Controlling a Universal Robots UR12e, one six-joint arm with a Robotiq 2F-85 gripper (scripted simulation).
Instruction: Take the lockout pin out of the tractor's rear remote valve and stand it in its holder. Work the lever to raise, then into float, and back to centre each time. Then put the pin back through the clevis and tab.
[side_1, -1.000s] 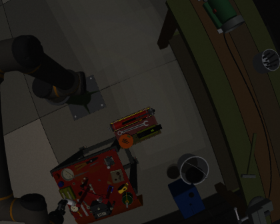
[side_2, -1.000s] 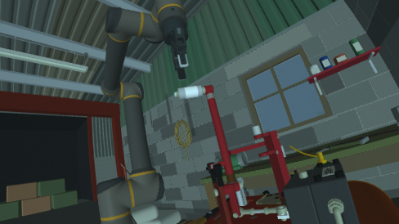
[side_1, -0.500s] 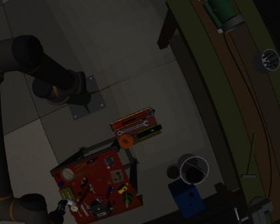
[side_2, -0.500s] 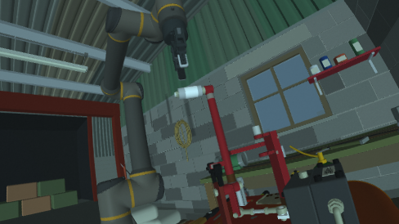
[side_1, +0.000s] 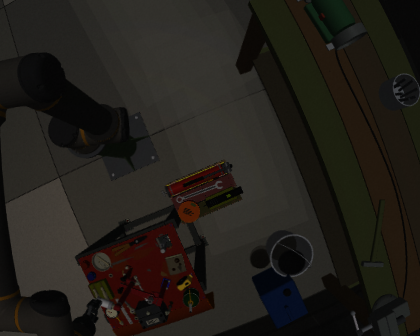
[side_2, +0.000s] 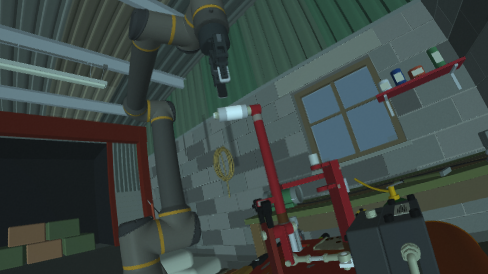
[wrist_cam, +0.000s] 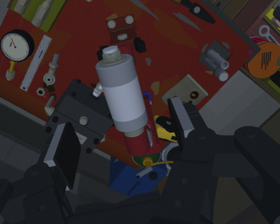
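Note:
My gripper (side_2: 223, 85) hangs open and empty just above the white grip (side_2: 231, 113) of the red lever (side_2: 265, 165), which rises tall from the red board. From the wrist camera the grip (wrist_cam: 122, 94) lies between my fingers (wrist_cam: 121, 140), seen from the side. The black valve block (wrist_cam: 78, 115) sits left of the lever's foot. A yellow-handled piece (wrist_cam: 164, 125) shows beside the lever's base, partly hidden behind a finger; I cannot tell if it is the lockout pin. The holder is not clear to me.
Behind the board stands a block wall with a window (side_2: 347, 112) and a long workbench (side_1: 325, 125). An open toolbox (side_1: 205, 189), a bucket (side_1: 291, 255) and a blue box (side_1: 280, 295) sit beside the board (side_1: 142, 277). A pressure gauge (wrist_cam: 16, 45) lies on the board.

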